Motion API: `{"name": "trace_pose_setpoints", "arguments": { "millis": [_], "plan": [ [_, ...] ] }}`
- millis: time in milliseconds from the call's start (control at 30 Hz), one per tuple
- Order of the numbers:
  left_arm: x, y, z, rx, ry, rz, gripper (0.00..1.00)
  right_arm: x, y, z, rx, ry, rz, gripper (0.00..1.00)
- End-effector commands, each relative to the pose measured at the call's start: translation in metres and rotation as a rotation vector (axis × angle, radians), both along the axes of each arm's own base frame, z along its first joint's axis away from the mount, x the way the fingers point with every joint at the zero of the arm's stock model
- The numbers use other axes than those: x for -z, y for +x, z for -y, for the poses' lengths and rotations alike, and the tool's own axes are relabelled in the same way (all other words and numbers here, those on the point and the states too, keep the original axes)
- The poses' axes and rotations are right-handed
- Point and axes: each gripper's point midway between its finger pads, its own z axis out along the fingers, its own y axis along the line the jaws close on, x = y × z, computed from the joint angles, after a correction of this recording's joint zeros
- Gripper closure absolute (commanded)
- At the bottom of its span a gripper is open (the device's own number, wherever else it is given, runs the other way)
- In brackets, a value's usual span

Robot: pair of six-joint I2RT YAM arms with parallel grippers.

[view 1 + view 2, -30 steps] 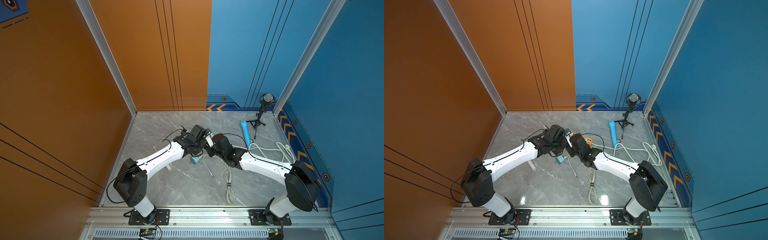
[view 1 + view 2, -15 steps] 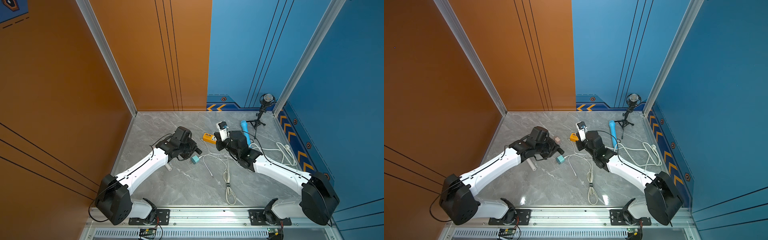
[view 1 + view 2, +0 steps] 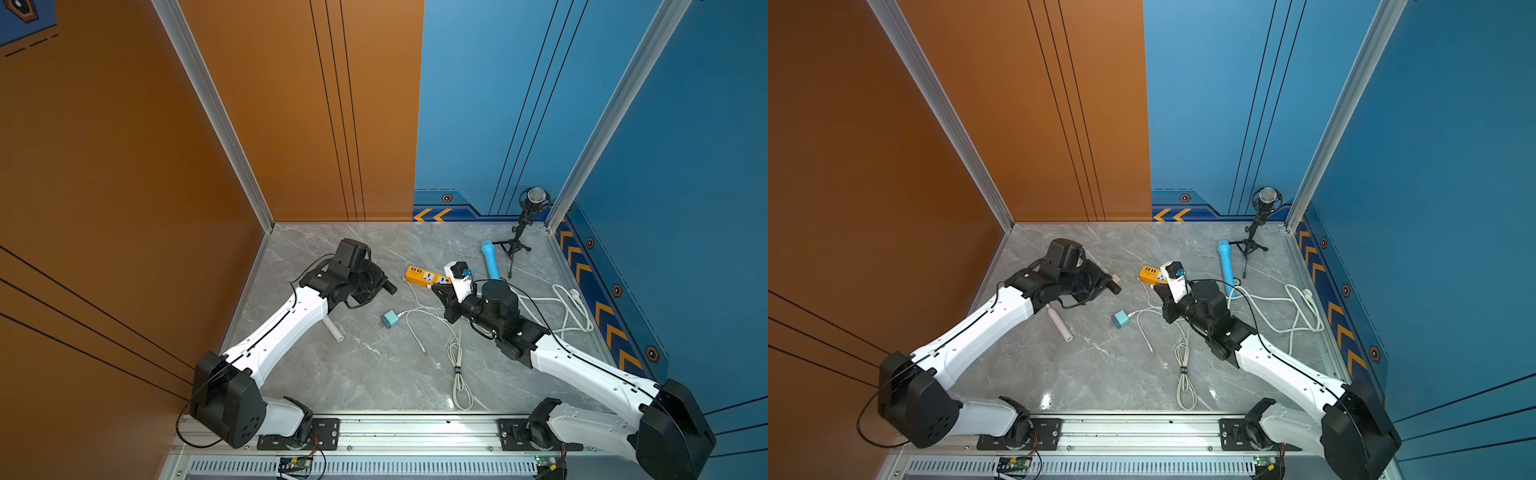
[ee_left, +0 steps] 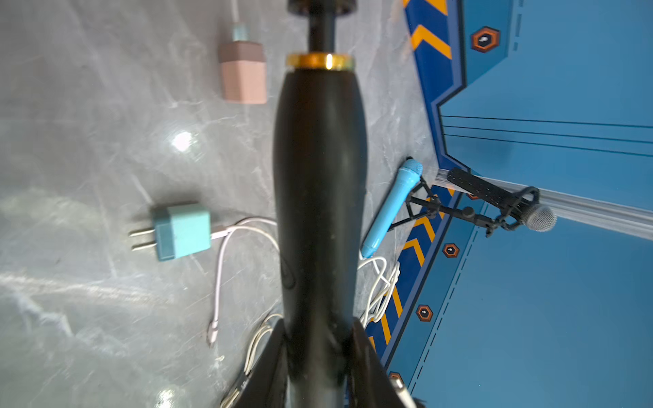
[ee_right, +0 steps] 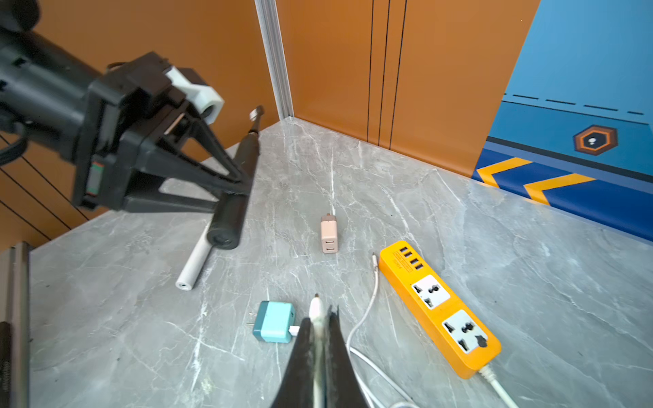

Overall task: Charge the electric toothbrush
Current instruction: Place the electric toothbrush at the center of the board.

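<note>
In both top views you can see the right gripper (image 5: 319, 316) tips, at the end of the right arm (image 3: 494, 307) near centre frame. The left arm (image 3: 286, 328) covers one end of the white cylinder (image 3: 333, 329) left of centre, and the electric toothbrush (image 4: 319, 176) hardly separates from the black left gripper (image 5: 237, 187) there. At lower centre lies a bundled white cable (image 3: 457, 370). Further in you have a teal plug adapter (image 3: 390, 320), then the orange power strip (image 3: 422, 275), partly covered by the right arm, and a pink adapter (image 5: 329, 235). Right of centre a blue microphone (image 3: 490, 262) lies beside a black tripod microphone (image 3: 536, 198). The right jaws are pinched on a white cable connector (image 5: 315, 305); the left ones clamp the electric toothbrush by its body, held above the tabletop (image 3: 374, 374), left of centre.
</note>
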Motion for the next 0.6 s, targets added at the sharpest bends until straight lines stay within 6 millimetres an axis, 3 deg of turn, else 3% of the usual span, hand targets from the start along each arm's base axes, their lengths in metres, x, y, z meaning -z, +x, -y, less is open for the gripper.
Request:
{"name": "trace_pose_setpoints", "arguments": {
  "millis": [0,100,167,300,433,500,533,567],
  "plan": [
    [-0.047,0.001,0.034,0.448,0.223,0.419,1.00,-0.053,-0.005,0.000,-0.027,0.144,-0.036,1.00],
    [-0.045,0.005,0.022,0.508,0.437,0.548,1.00,-0.061,0.003,0.011,0.008,0.142,-0.092,1.00],
    [-0.033,0.008,0.014,0.534,0.479,0.536,1.00,-0.058,0.007,0.017,0.027,0.114,-0.135,1.00],
    [-0.011,0.002,0.017,0.541,0.427,0.457,1.00,-0.064,-0.007,0.010,-0.062,0.166,-0.126,1.00],
    [-0.017,0.005,0.029,0.454,0.282,0.363,1.00,-0.062,-0.009,0.012,-0.036,0.172,-0.072,1.00],
    [-0.010,0.012,0.016,0.359,0.285,0.308,1.00,-0.056,-0.005,0.017,0.001,0.138,-0.073,1.00],
    [0.001,0.016,0.000,0.290,0.311,0.257,1.00,-0.051,-0.004,0.019,0.014,0.116,-0.081,1.00],
    [0.022,0.017,-0.028,0.176,0.378,0.159,1.00,-0.046,-0.003,0.020,0.025,0.093,-0.091,1.00]
  ]
}}
